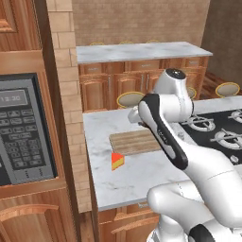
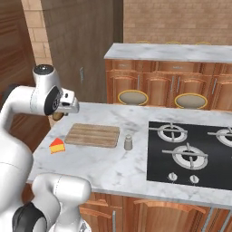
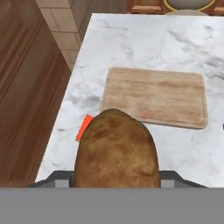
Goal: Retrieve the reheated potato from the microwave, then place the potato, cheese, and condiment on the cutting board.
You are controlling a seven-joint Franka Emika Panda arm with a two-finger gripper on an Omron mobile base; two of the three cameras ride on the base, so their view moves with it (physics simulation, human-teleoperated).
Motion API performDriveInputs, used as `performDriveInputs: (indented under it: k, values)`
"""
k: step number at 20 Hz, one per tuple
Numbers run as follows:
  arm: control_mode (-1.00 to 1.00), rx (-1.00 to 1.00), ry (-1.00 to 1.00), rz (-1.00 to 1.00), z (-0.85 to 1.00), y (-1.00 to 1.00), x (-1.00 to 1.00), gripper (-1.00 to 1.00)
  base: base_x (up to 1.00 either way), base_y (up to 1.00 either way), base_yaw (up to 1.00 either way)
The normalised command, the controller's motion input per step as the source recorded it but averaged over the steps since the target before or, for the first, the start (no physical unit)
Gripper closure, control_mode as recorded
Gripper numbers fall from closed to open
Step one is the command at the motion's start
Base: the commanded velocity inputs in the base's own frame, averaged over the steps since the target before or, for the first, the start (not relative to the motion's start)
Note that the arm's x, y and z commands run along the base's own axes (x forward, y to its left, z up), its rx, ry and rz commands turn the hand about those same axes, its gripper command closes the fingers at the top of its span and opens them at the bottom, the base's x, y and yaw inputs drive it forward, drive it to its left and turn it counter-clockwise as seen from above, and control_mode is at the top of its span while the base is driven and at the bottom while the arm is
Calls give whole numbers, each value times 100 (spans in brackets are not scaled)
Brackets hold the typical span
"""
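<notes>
Clamped in the gripper (image 3: 116, 186), jaws pressed against its sides: the potato (image 3: 116, 151), carried above the counter's (image 2: 113, 174) left edge, short of the cutting board (image 3: 155, 97). Below it and to its left, near that same left edge, the cheese (image 2: 57, 145); off the board's right end, toward the stove (image 2: 190, 152), the condiment (image 2: 128, 142). Likely trouble: letting go here, and so dropping onto the cheese or rolling off the left edge to the floor. Also possible: slipping from a shallow grip on a rounded skin, or rolling off the board after release from too high. Microwave (image 1: 23, 130) at far left, door state hard to tell.
</notes>
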Motion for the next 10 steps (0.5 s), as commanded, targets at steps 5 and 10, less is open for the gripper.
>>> performDriveInputs:
  k: [5,10]
  values:
    - [-100,0,5,0,-32,6,53,100,0,0,0]
    - [-100,0,2,0,-35,12,43,100,0,0,0]
